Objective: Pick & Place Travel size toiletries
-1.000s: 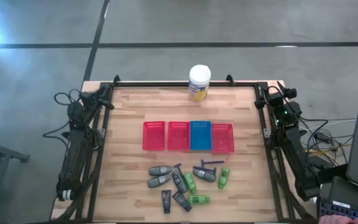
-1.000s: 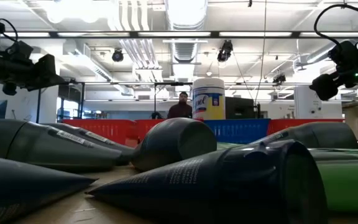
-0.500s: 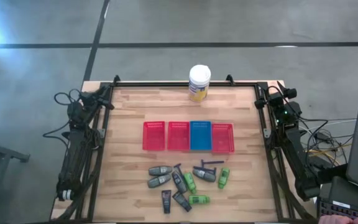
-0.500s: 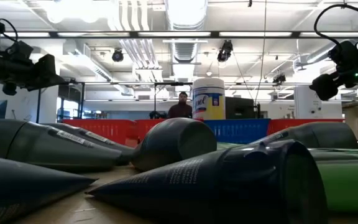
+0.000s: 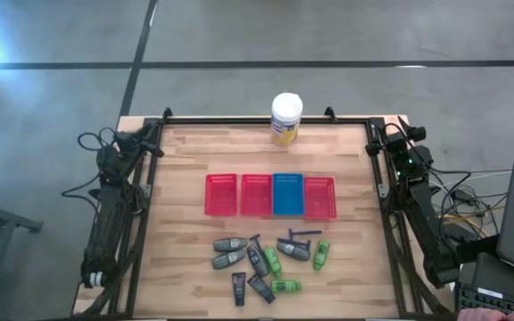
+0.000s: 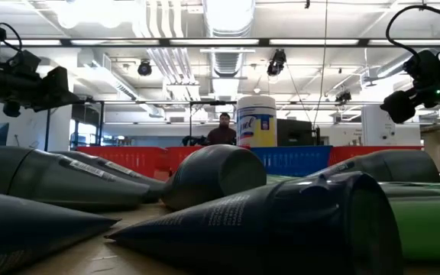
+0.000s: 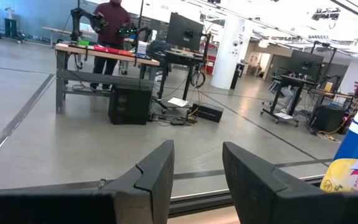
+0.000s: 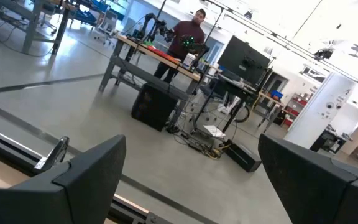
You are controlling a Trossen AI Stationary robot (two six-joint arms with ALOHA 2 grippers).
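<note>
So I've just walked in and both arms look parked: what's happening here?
Nothing is being handled. The left gripper and right gripper sit open at the table's far corners. The travel size toiletries lie loose near the front edge, and the four trays, three red and one blue, appear empty.

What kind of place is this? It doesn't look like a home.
Probably a robotics lab or open workshop: a polished concrete floor, workbenches with monitors and cables, exposed ceiling ducts, and a person working at a bench.

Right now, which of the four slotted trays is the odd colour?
The blue tray, third from the left arm's side in the row; the other three trays are red.
</note>
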